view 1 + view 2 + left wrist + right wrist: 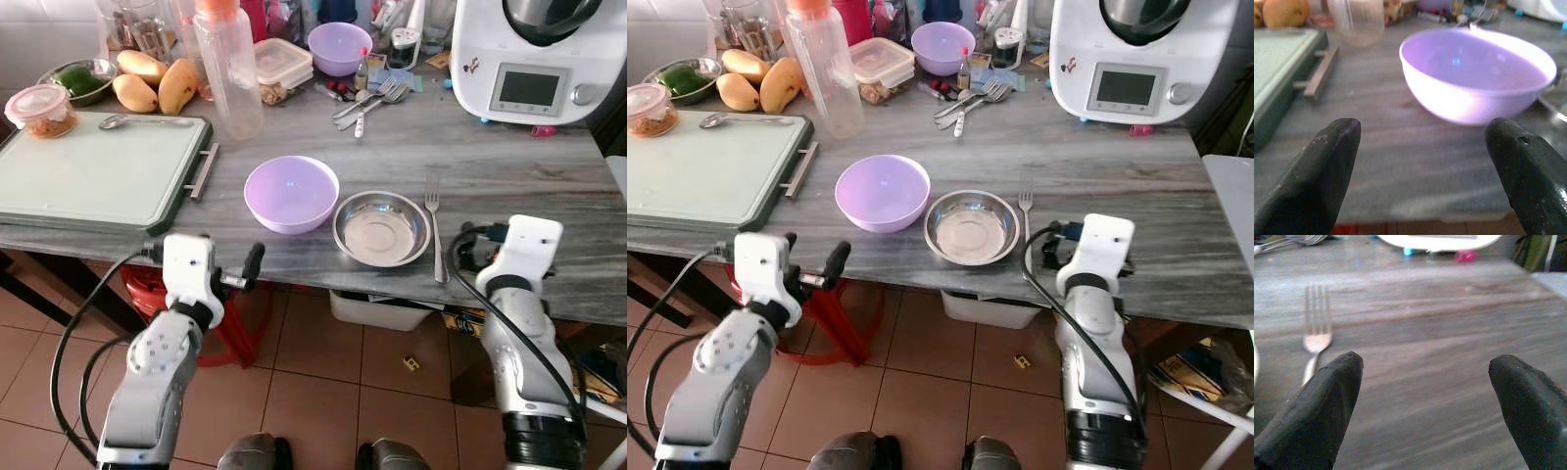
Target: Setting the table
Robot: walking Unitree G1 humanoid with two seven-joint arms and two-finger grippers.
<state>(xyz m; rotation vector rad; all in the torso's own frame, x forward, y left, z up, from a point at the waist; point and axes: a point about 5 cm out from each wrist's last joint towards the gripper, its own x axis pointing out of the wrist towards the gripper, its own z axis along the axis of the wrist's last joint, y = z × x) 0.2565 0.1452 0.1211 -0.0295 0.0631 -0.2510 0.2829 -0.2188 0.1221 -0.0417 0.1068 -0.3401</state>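
A lilac bowl (291, 193) stands near the front edge of the grey wood-grain table (529, 176). A shallow steel dish (381, 228) sits just to its right. A fork (435, 230) lies right of the dish, tines pointing away from me. My left gripper (1425, 186) hovers at the table's front edge, facing the lilac bowl (1474, 73), open with nothing between its fingers. My right gripper (1425, 416) is low over the table to the right of the fork (1315, 335), open and empty.
A green-rimmed board (88, 171) with a spoon (142, 121) fills the left side. Behind stand a clear bottle (227, 69), mangoes (157, 83), a second lilac bowl (339, 47), loose cutlery (372, 98) and a white kitchen machine (529, 59). A red stool (235, 333) is under the table.
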